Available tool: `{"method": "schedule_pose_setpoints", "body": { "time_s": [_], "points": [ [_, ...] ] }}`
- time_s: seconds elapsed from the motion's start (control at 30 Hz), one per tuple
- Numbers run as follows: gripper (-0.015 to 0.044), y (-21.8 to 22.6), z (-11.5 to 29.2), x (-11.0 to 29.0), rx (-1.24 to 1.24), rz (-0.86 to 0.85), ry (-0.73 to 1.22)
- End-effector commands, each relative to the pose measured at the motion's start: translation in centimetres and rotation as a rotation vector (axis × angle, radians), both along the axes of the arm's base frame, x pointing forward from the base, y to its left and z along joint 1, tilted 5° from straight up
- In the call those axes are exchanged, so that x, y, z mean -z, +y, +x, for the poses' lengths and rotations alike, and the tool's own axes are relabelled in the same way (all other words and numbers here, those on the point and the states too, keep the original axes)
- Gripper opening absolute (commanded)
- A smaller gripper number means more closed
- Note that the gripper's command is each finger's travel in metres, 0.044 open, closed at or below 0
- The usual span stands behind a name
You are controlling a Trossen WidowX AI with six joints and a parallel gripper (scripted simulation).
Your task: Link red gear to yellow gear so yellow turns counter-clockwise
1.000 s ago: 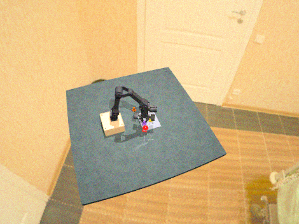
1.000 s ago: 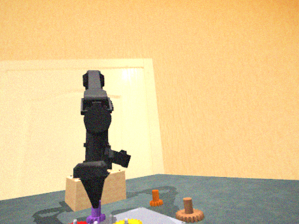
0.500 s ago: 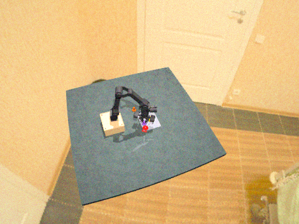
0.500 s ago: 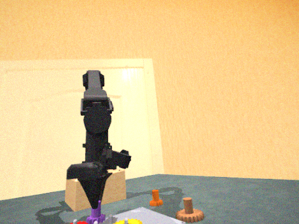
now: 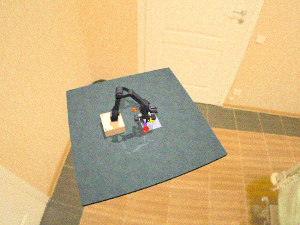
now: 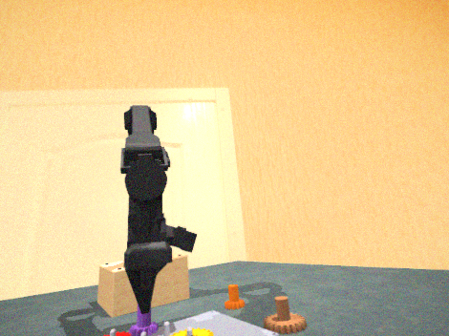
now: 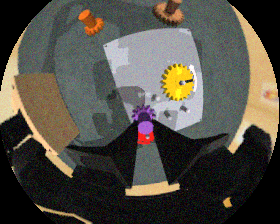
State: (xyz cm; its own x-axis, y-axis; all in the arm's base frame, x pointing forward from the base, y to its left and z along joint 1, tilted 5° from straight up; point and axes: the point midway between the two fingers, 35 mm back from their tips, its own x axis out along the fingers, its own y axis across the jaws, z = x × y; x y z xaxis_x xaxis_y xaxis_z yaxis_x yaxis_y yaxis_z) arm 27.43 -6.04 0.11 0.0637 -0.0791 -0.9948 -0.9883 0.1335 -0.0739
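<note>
Nearly shut, with only a narrow gap left, and clamped on the upright stem of the purple gear (image 5: 145, 123) (image 6: 144, 328) (image 7: 144, 113) by the fingertips of the gripper (image 5: 145, 120) (image 6: 145, 310) (image 7: 144, 122). Toothed part directly below the fingertips, over or at the edge of the grey board (image 5: 157, 125) (image 6: 210, 319) (image 7: 142, 50); impossible to tell whether seated on a peg. Close by the purple one, near the same edge, the red gear (image 5: 145, 130) (image 6: 118, 334) (image 7: 145, 140); farther across the board, beside its white arrow, the yellow gear (image 5: 152, 120) (image 6: 193, 333) (image 7: 174, 86). Off the board, on the worktop (image 5: 127, 176) (image 6: 382, 302) (image 7: 225, 60), stem up, the orange gear (image 5: 134, 110) (image 6: 234, 304) (image 7: 94, 26) and the larger brown gear (image 6: 285, 324) (image 7: 169, 14). By count: one purple, one red, one yellow, one orange, one brown, so five gears in all, two of them loose and out of the grip. Also at least three bare pegs in the wrist view, and one wooden block (image 5: 114, 131) (image 6: 174, 283) (image 7: 50, 110), well apart from the board.
</note>
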Motion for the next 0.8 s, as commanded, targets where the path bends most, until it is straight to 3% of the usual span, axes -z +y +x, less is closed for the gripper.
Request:
{"method": "schedule_pose_setpoints", "body": {
  "time_s": [0.0,0.77],
  "points": [
    [0.0000,-0.02,0.07,0.10,-0.070,-0.006,0.006],
    [0.0000,-0.06,0.10,0.23,0.420,0.026,-0.033]
  ]
}}
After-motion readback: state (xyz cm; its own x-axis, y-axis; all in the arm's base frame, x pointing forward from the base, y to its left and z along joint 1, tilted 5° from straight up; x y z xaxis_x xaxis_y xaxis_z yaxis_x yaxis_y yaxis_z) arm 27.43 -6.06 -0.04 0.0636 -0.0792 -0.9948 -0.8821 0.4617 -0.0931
